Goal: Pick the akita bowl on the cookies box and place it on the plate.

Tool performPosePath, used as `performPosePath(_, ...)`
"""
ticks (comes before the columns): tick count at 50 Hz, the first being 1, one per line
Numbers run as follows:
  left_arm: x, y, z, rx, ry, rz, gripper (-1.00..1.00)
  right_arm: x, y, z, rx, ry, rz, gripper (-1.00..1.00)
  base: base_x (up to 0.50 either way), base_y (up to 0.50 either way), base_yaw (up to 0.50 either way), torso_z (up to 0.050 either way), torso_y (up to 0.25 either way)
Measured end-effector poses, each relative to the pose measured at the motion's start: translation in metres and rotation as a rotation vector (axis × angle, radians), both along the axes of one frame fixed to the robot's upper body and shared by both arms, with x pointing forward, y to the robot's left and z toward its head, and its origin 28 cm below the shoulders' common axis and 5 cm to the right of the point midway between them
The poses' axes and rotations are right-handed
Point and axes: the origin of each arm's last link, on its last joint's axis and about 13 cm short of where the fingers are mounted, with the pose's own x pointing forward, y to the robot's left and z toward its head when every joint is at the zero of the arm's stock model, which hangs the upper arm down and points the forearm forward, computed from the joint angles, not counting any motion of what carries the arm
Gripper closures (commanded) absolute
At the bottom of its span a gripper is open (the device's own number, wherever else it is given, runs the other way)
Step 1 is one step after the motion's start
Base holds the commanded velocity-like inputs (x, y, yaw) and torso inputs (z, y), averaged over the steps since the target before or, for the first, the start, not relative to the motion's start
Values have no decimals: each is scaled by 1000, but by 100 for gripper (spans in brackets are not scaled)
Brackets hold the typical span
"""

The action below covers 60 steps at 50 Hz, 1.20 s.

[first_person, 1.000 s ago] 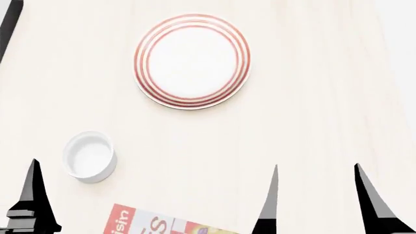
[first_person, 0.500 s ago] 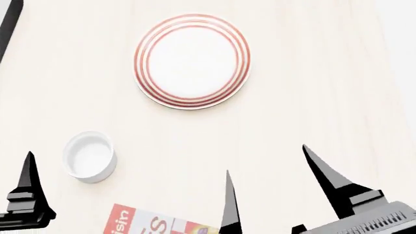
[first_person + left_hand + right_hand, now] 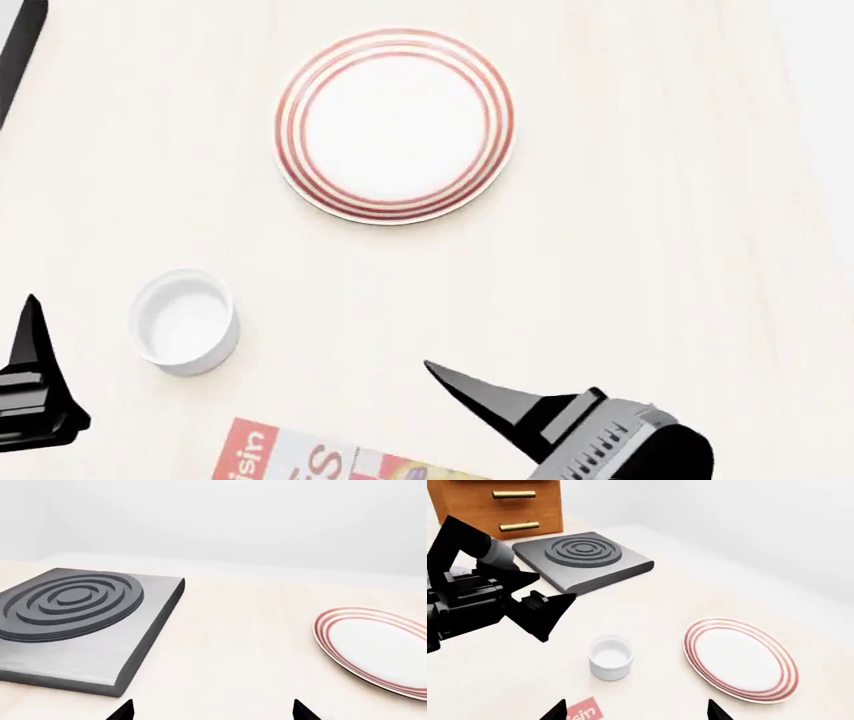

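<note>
- Two grippers show at the lower edge of the head view, and the table [image 3: 667, 200] under them is pale wood.
- At far left, the left gripper [image 3: 527, 597] hangs low over the table; the right wrist view shows its black fingers spread apart, holding nothing.
- Just right of it stands a small white cup [image 3: 186, 321].
- Below the cup, a corner of the cookies box [image 3: 300, 458] peeks in at the frame edge; the akita bowl is out of view.
- Farther back, mid-table, lies the plate [image 3: 395, 124], bare.
- At right, the right gripper [image 3: 637, 711] has its tips set wide, gripping nothing.
- A grey burner slab [image 3: 80, 625] sits left of the plate, well apart from it.
</note>
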Motion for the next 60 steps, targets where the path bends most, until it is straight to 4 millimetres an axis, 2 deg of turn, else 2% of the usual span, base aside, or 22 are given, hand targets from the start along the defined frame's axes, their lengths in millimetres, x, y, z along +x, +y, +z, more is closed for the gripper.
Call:
performPosePath(10,3,3,4,2,-11,22,-100,-10,11,4,-94,42,161,-100,0,0,0,0,0)
performPosePath(35,7,8,7,9,-22,52,-100,-29,26,5,-262,193,324,-100,0,0,0,0,0)
performPosePath(45,7,8,5,8,-19,50,-100,-34,27,5,-370,249,331,-100,0,0,0,0,0)
performPosePath(60,6,9,3,5,-13,46,-100,-31,25,7,-527,330,280,-100,0,0,0,0,0)
